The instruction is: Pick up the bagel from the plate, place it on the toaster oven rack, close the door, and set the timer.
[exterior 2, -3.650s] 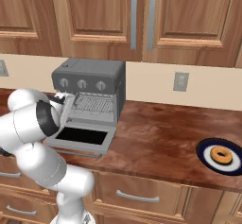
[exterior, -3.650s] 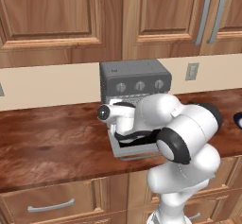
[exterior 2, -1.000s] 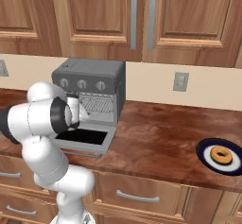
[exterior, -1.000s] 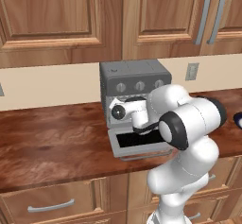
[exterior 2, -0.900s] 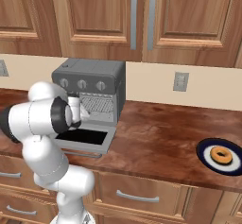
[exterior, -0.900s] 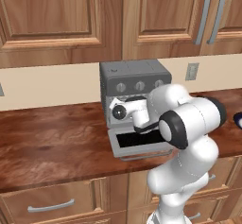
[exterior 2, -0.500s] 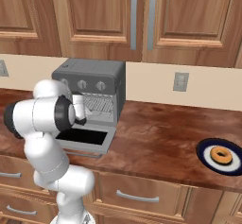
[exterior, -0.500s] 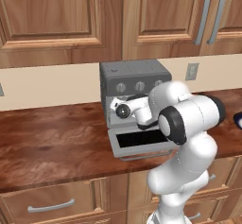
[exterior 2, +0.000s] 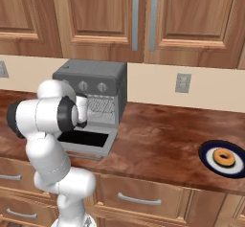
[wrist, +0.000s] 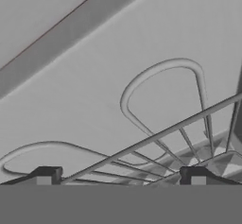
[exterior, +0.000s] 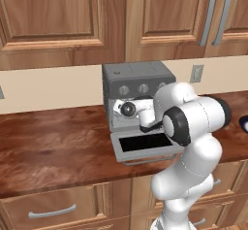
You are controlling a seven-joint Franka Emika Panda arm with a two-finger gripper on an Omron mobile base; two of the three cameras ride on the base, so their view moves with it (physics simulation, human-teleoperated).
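The bagel (exterior 2: 223, 157), a tan-orange ring, lies on the dark blue plate (exterior 2: 206, 153) far right on the counter, well away from the arm. The grey toaster oven (exterior: 138, 78) has its door (exterior: 145, 144) dropped open and flat. My gripper (wrist: 120, 176) is open at the oven's mouth, with nothing between its fingertips (wrist: 45, 175). Just ahead of it lies the silver wire rack (wrist: 156, 135). The rack (exterior 2: 103, 106) also shows inside the cavity in the right base view. A sliver of the plate (exterior: 244, 123) sits at the left base view's right edge.
A looped heating element (wrist: 163, 69) runs along the grey inner wall of the oven. Three knobs (exterior: 143, 88) sit in a row above the cavity. Wooden cabinets (exterior 2: 143, 15) hang overhead, and a wall outlet (exterior 2: 182, 83) is right of the oven. Brown counter (exterior 2: 162, 135) stretches between oven and plate.
The arm has lifted its elbow and swung the hand from low over the open door up to the oven's cavity. Bagel, plate and door have stayed where they were.
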